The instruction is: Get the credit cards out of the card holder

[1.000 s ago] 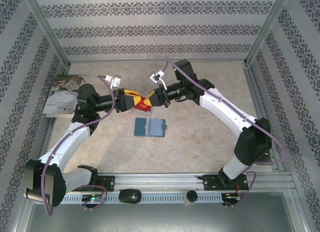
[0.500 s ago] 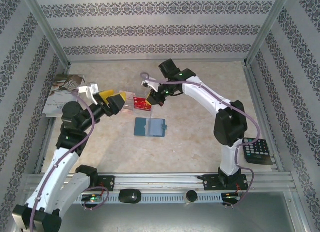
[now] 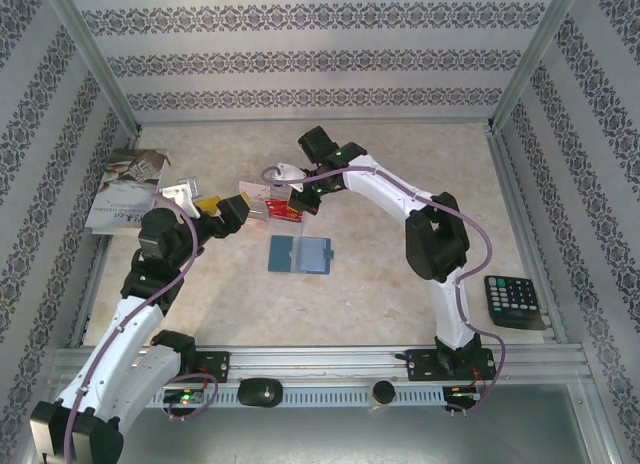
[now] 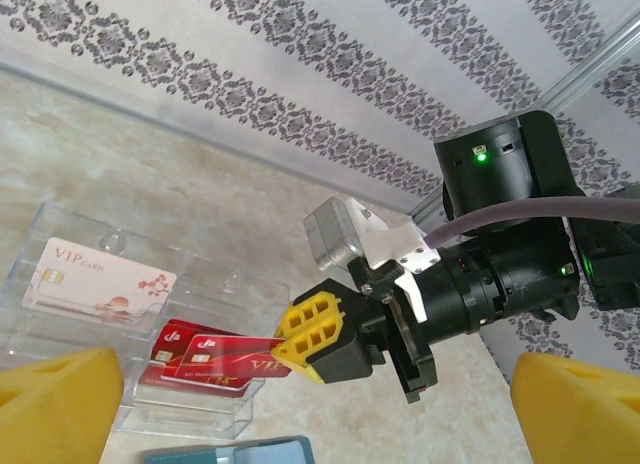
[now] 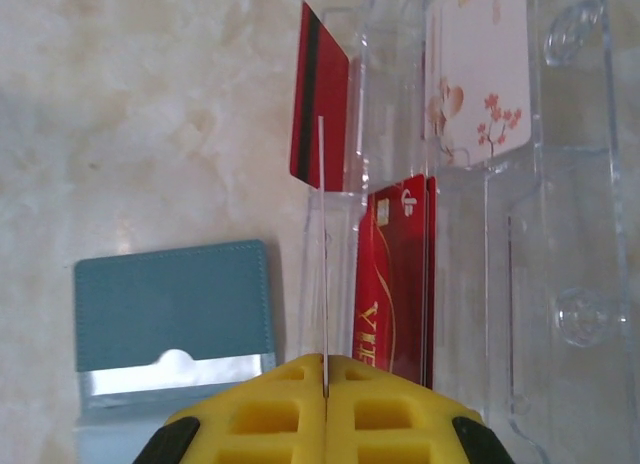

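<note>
A clear, glossy plastic tray point(image 4: 120, 284) with stepped slots sits on a mottled beige table point(image 3: 370, 274). At the tray's edge the right gripper point(image 4: 316, 334), with ribbed yellow pads, is clenched on a thin red credit card point(image 4: 235, 352). Other credit cards point(image 5: 395, 274), red and one white, lie in the tray. Beside the tray the left gripper point(image 3: 226, 210) hangs with fingers spread wide. The flat teal card holder point(image 3: 300, 254) lies open just nearside of the tray. A second ago both grippers met at the card. The left has since drawn back, and the card holder has stayed put.

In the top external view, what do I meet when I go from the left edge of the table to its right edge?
Booklets → left gripper → teal card holder → black calculator
</note>
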